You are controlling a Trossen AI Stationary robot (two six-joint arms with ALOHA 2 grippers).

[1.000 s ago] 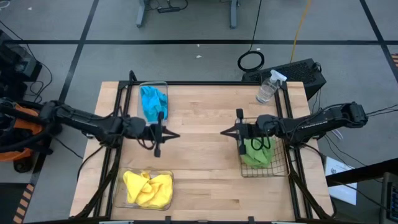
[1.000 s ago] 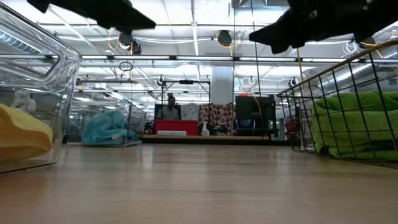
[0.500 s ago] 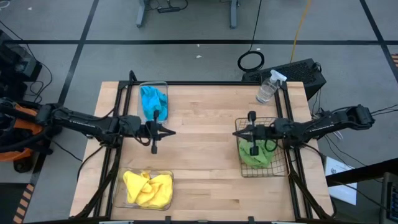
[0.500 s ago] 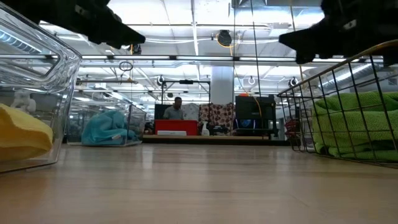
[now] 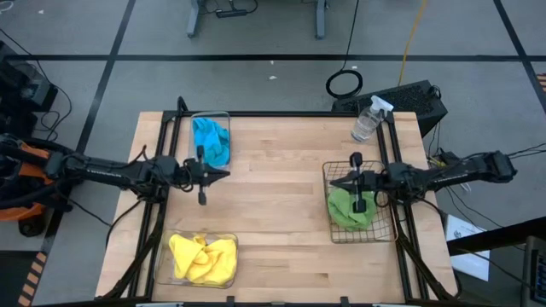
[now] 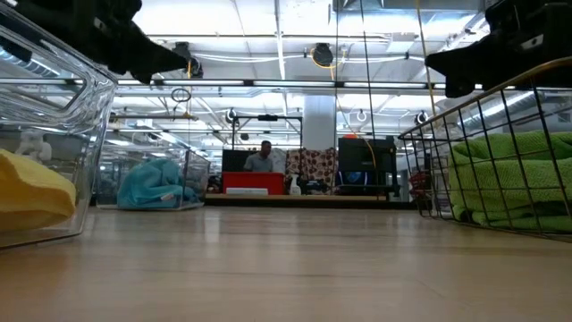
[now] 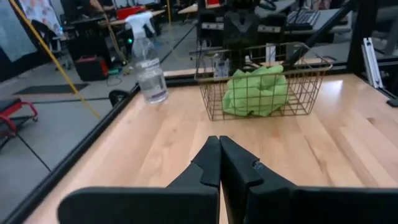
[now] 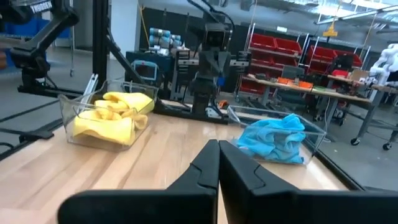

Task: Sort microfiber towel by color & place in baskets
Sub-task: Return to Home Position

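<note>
Seen from above, a pale wooden counter [image 5: 273, 213] fills the middle of the frame. The dark left arm [image 5: 111, 170] reaches in from the left edge and the dark right arm [image 5: 444, 175] from the right edge. Both lie level at about mid-height.

Three containers sit on the counter, each with its own colour. The wire basket [image 5: 388, 237] at centre right holds the green towels [image 5: 345, 213]. The lower clear tub [image 5: 162, 266] at lower left holds the yellow towels [image 5: 203, 258]. The upper clear tub [image 5: 192, 119] at upper left holds the blue towels [image 5: 212, 141]. No towel lies loose on the wood, so the sorting looks complete.

The left tool [image 5: 223, 173] hangs just below the upper clear tub. Its fingers are pressed together and hold nothing. The right tool [image 5: 333, 181] hangs over the upper left part of the wire basket, above the green towels. It is likewise pinched closed and empty. The two tips point at each other along the counter's long axis, with bare wood between them.

What remains, by my reading, is for each arm to pull back toward its own side. The right tool is the one that matters, since the basket lies directly beneath it.

A clear spray bottle [image 5: 367, 119] stands at the counter's upper right corner, apart from both tools.
</note>
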